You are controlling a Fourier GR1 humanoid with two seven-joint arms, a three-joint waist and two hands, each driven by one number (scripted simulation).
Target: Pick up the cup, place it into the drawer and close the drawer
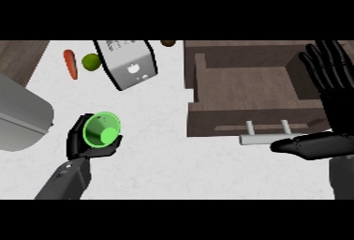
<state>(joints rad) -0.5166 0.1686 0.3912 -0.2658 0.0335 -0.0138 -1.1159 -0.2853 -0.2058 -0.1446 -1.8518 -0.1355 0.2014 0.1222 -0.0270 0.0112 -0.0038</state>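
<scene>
The robot's left hand point(88, 140) curled round a bright green round cup point(101, 129), its mouth facing the camera, above the white counter point(173, 159) left of the open dark wooden drawer point(249, 93). The right hand point(330, 93) stood wide, fingers straight, at the drawer's right side, thumb just beside the grey bar handle point(259, 139). An orange carrot point(70, 64) and a green lime point(91, 61) lay well apart from the cup.

Bright green cup point(101, 129) against black left robot hand point(81, 143). Dark brown wooden drawer point(249, 86) with pale silver handle point(266, 138). Black right robot hand point(332, 93); grey forearms. Mottled white surface point(166, 159). Orange carrot point(70, 63), yellow-green round fruit point(91, 61), silver-grey appliance point(130, 63).
</scene>
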